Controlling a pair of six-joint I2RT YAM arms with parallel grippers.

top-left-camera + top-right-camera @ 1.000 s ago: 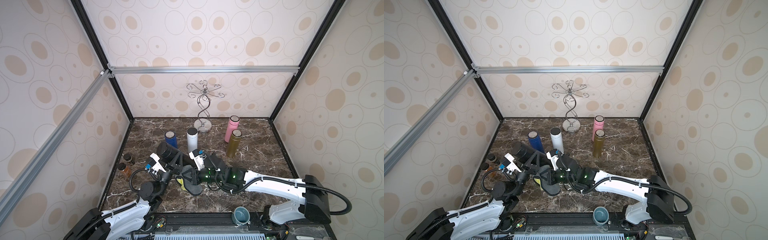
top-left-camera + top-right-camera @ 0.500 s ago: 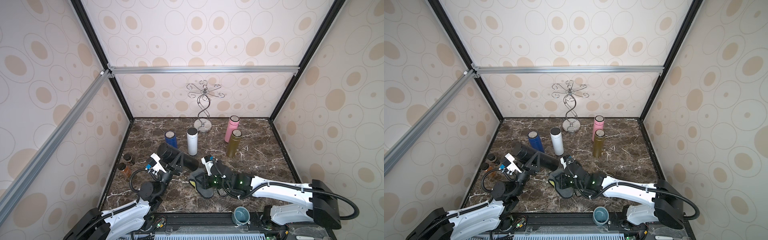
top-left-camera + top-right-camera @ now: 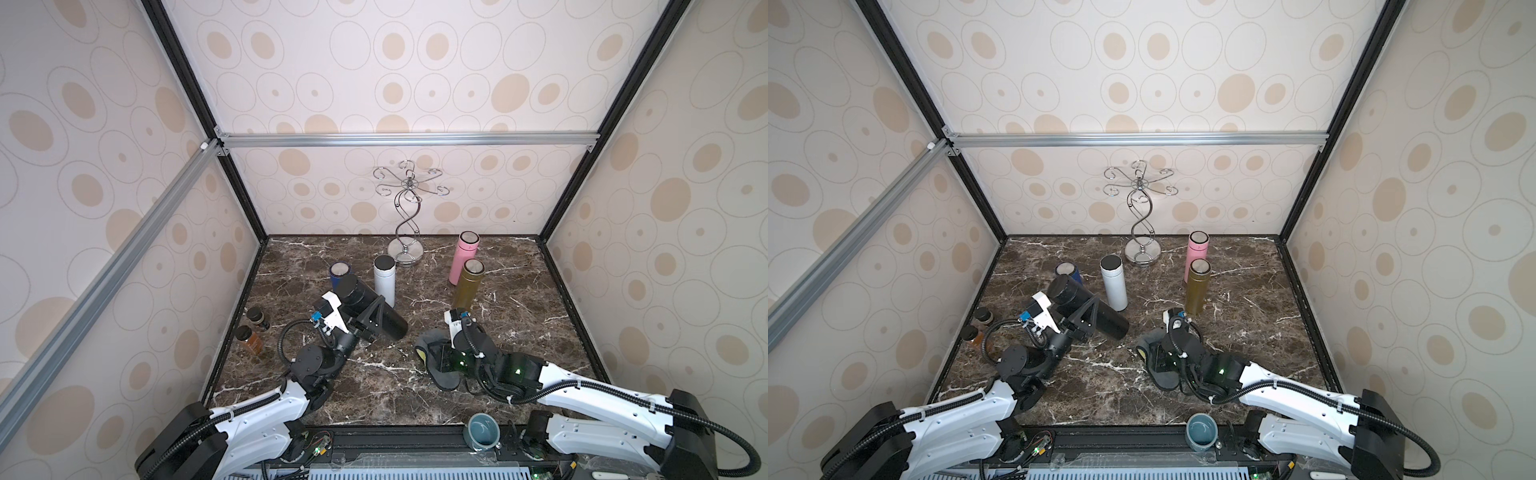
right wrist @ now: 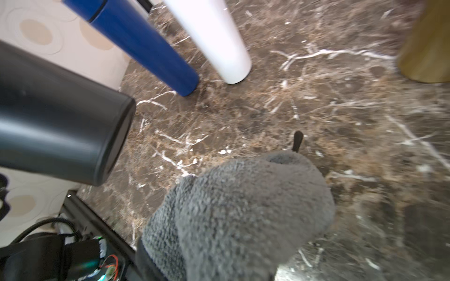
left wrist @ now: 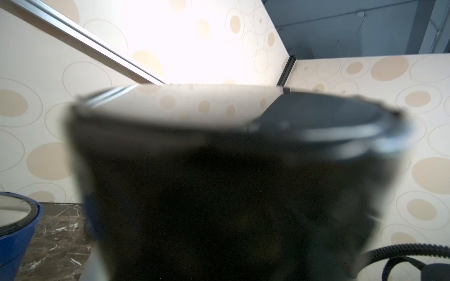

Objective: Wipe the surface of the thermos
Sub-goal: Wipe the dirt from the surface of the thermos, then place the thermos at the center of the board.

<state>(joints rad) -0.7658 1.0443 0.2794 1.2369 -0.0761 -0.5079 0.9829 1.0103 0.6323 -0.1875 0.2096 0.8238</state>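
Note:
A black thermos point(image 3: 370, 305) point(image 3: 1084, 305) hangs tilted above the marble table, its lid end toward the back left. My left gripper point(image 3: 371, 321) is shut on its body. In the left wrist view the thermos point(image 5: 219, 170) fills the picture and hides the jaws. My right gripper point(image 3: 444, 358) is shut on a grey cloth point(image 3: 434, 340) point(image 4: 243, 206), low over the table. It is apart from the thermos, to the right of its base end point(image 4: 60, 121). The cloth covers the right fingertips.
Blue point(image 3: 338, 272), white point(image 3: 384, 280), pink point(image 3: 463, 257) and gold point(image 3: 468, 286) thermoses stand behind. A metal wire stand point(image 3: 406, 232) is at the back. Two spice jars point(image 3: 249, 338) sit by the left wall. A teal cup point(image 3: 484, 430) sits on the front rail.
My right gripper has carried the cloth off the black thermos, to the right. The left arm and the thermos have moved a little to the right.

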